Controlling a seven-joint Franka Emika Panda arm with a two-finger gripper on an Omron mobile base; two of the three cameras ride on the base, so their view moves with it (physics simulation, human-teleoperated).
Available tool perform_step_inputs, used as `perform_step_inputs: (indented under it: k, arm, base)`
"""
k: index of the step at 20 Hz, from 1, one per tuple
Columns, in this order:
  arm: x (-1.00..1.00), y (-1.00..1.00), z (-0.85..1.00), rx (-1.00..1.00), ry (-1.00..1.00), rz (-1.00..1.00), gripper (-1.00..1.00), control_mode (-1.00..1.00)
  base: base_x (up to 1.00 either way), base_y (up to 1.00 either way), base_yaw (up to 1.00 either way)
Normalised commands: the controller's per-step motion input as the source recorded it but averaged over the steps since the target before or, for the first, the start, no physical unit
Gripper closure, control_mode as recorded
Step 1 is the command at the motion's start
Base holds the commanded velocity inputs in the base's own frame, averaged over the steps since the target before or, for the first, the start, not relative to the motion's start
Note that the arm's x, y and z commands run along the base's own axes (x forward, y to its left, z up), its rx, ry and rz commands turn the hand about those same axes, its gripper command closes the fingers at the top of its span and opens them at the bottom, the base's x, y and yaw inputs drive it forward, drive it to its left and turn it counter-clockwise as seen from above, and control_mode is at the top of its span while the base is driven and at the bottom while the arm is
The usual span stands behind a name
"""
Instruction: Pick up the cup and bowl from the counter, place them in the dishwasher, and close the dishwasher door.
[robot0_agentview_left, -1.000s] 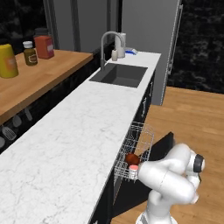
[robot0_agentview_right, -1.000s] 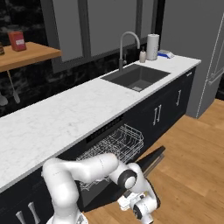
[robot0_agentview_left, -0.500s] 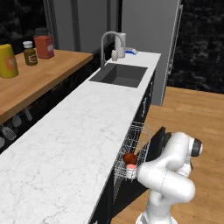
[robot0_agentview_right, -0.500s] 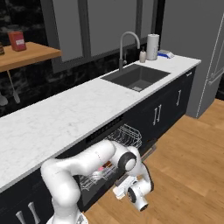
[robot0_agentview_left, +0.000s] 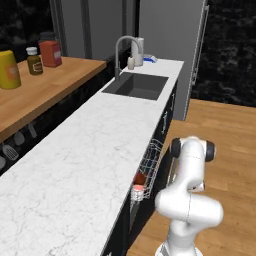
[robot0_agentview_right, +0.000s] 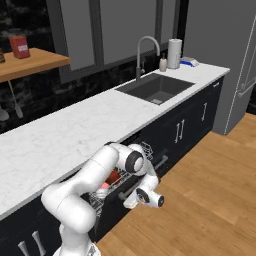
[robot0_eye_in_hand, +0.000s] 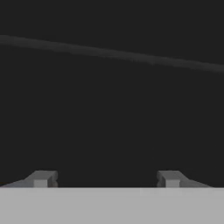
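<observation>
- The two-finger tool (robot0_eye_in_hand: 106, 178) has its tips spread wide apart, nothing between them, facing a flat black surface at close range, which I judge to be the dishwasher door.
- The flat black dishwasher door (robot0_agentview_right: 131, 189) hangs partly open below the white marble bench (robot0_agentview_right: 65, 137); the tool sits low at its outer face.
- The dark red-brown bowl (robot0_agentview_left: 140, 178) and the pale, red-topped cup (robot0_agentview_left: 137, 189) lie in the silver wire rack (robot0_agentview_left: 151, 159).
- The door's silver bar handle runs along the bench front, so the closing push goes towards the cabinets.
</observation>
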Motion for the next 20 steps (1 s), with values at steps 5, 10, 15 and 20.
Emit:
perform_step_inputs:
  k: [5, 10, 15, 20]
  arm:
    - [0.74, 1.0, -0.24, 0.01, 0.14, 0.22, -1.0, -1.0]
    - [0.27, 0.87, -0.66, 0.17, 0.07, 0.17, -1.0, -1.0]
    - [0.36, 0.73, -0.7, 0.43, -0.11, -0.07, -1.0, -1.0]
    - [0.16, 0.83, -0.07, 0.22, -0.18, -0.24, -1.0, -1.0]
  base:
    - [0.0, 0.0, 0.0]
    - [0.0, 0.0, 0.0]
    - [0.0, 0.0, 0.0]
    - [0.0, 0.0, 0.0]
